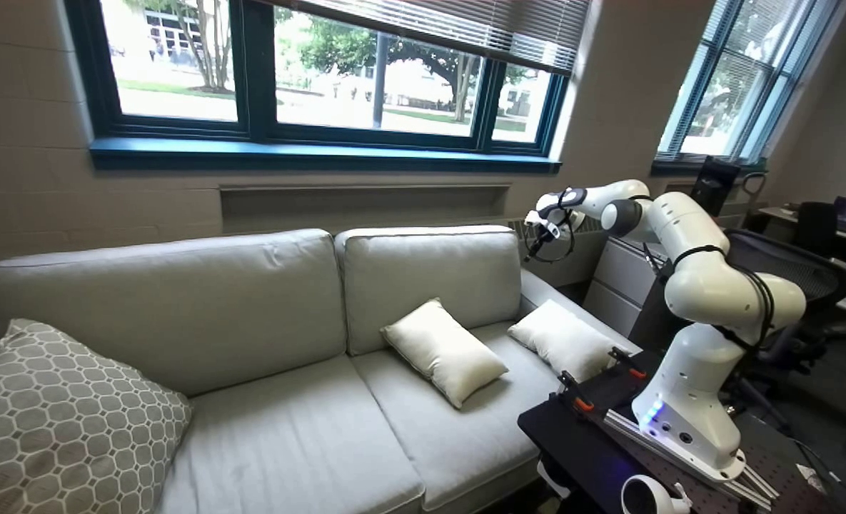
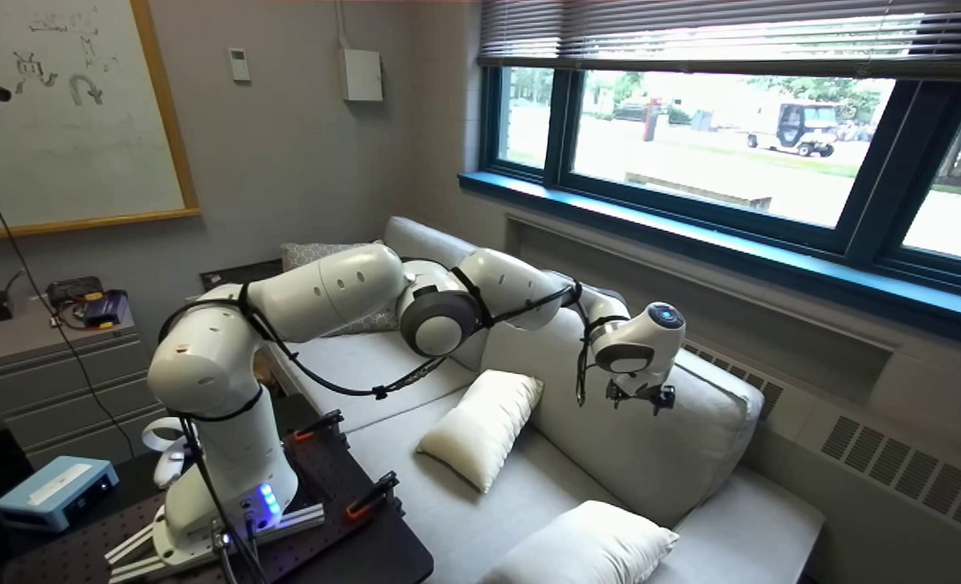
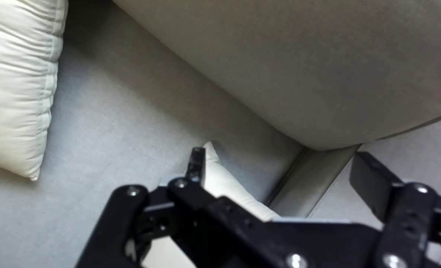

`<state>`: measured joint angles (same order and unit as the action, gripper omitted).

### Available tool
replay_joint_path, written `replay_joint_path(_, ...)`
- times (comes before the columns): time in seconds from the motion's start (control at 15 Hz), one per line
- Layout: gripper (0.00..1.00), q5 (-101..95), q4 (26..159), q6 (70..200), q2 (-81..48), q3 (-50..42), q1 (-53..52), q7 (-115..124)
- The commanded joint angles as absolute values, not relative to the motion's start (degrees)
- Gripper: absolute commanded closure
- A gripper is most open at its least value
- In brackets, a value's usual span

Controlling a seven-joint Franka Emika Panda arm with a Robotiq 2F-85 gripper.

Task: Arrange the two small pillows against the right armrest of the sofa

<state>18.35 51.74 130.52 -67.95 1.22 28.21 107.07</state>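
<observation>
Inner pillow (image 1: pixel 444 351) lies on the sofa (image 1: pixel 280 428), well apart from the armrest (image 2: pixel 760 523); outer pillow (image 1: pixel 564 339) lies near that armrest. Our gripper (image 3: pixel 281 167) hangs above, wide, holding nothing. We judge this the approach: next, we should swing over the inner pillow and pinch it.

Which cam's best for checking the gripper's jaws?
Wrist view. The gripper fills much of the lower foreground there, jaws spread wide, nothing clamped between them. Both exterior views show it only small, at the end of the arm: useful for overall pose, poor for jaw detail.
</observation>
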Motion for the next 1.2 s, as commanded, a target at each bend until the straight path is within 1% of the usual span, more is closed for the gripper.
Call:
replay_joint_path(0.0, 0.00, 18.3, 51.8, 130.5, -67.9, 1.2, 28.4, 106.9)
replay_joint_path(0.2, 0.00, 17.6, 52.7, 130.7, -67.8, 0.1, 28.3, 107.1)
replay_joint_path(0.33, 0.00, 17.0, 49.5, 129.6, -70.5, -0.6, 27.8, 107.4)
replay_joint_path(0.4, 0.00, 19.0, 46.4, 127.2, -72.7, -1.5, 27.3, 105.6)
replay_joint_path(0.53, 0.00, 17.5, 40.8, 122.2, -77.0, 1.2, 28.8, 104.1)
replay_joint_path(0.8, 0.00, 17.5, 31.4, 111.5, -84.2, 2.7, 30.0, 98.8)
replay_joint_path(1.0, 0.00, 18.0, 28.6, 106.2, -86.7, 2.9, 30.7, 95.6)
replay_joint_path(1.13, 0.00, 19.6, 29.2, 104.3, -86.6, 2.2, 30.6, 94.3)
